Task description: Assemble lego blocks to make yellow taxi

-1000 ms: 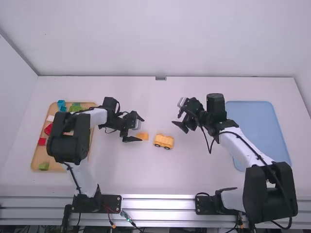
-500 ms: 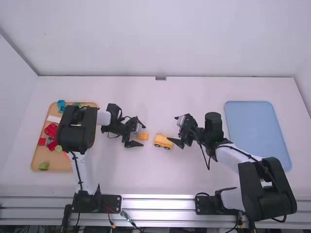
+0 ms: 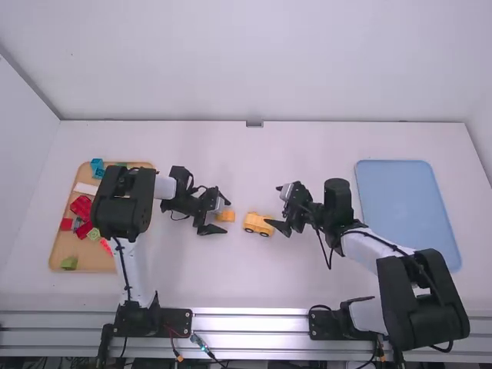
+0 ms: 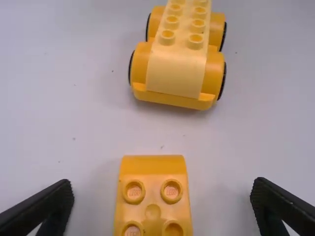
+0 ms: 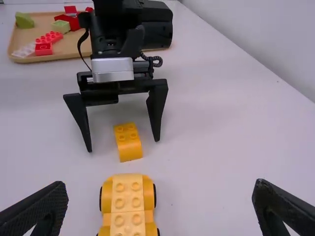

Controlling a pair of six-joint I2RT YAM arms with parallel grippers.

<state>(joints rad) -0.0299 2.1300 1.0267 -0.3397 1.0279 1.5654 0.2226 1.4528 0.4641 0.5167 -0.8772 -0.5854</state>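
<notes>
My left gripper (image 3: 218, 216) is low over the table in the high view, open around a small orange-yellow brick (image 3: 226, 216) without touching it. In the left wrist view the brick (image 4: 152, 196) lies between the spread fingertips of the left gripper (image 4: 162, 204). The wheeled yellow car base with a pale yellow studded brick on top (image 3: 258, 224) stands just right of it. At the car's right end is my open right gripper (image 3: 281, 207). The right wrist view has the car (image 5: 128, 204) between the wide-set fingers of the right gripper (image 5: 160, 204).
A wooden tray (image 3: 92, 263) at the left holds red, green, blue and white blocks, partly under the left arm. A blue tray (image 3: 407, 200) lies at the right. Around the car and small brick is bare white table (image 3: 238, 269).
The right gripper has come down and left to the car's right end. My left gripper has shifted slightly toward the camera around the small brick, its arm's elbow swinging right and up the picture.
</notes>
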